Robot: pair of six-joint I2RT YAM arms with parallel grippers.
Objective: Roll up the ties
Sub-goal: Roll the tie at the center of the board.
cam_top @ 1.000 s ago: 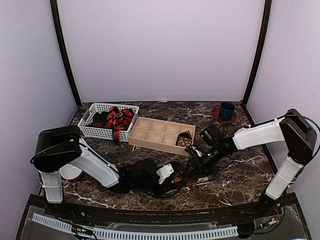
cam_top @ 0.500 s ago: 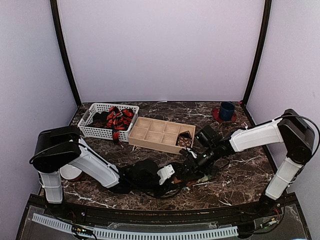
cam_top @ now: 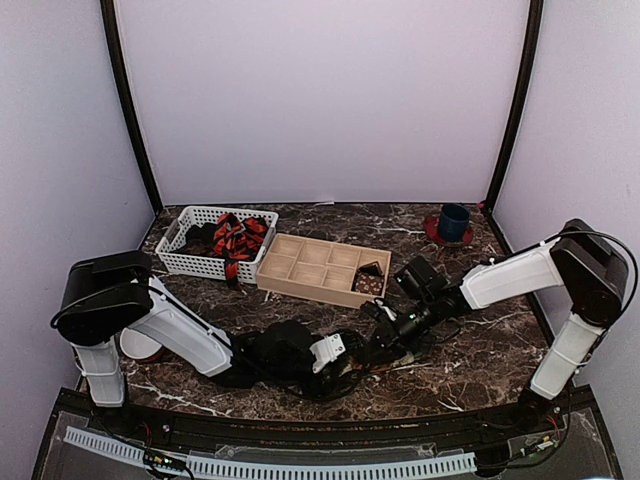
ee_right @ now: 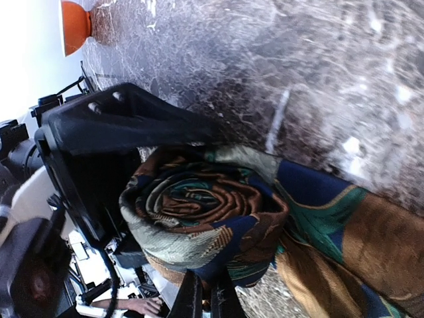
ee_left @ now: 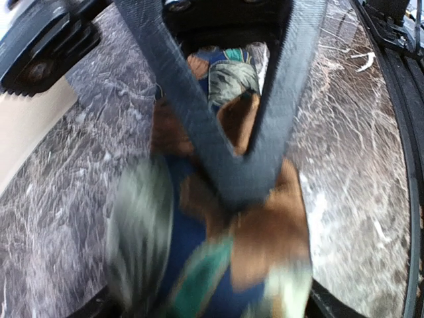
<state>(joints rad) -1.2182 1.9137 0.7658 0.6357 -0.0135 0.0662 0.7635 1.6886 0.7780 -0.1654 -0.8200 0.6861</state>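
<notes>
Left tool [cam_top: 347,356] springs wide off the rolled tie [ee_right: 199,212] while right tool [ee_right: 204,283] snaps shut on it, with a long stretch still unrolled.

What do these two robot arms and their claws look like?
The left arm and right arm have white boxy shells between black joints, with a thin black cable over the right shoulder. The left gripper is black, its fingers faced with a grey woven-looking texture; the right gripper is slim and dark.
</notes>
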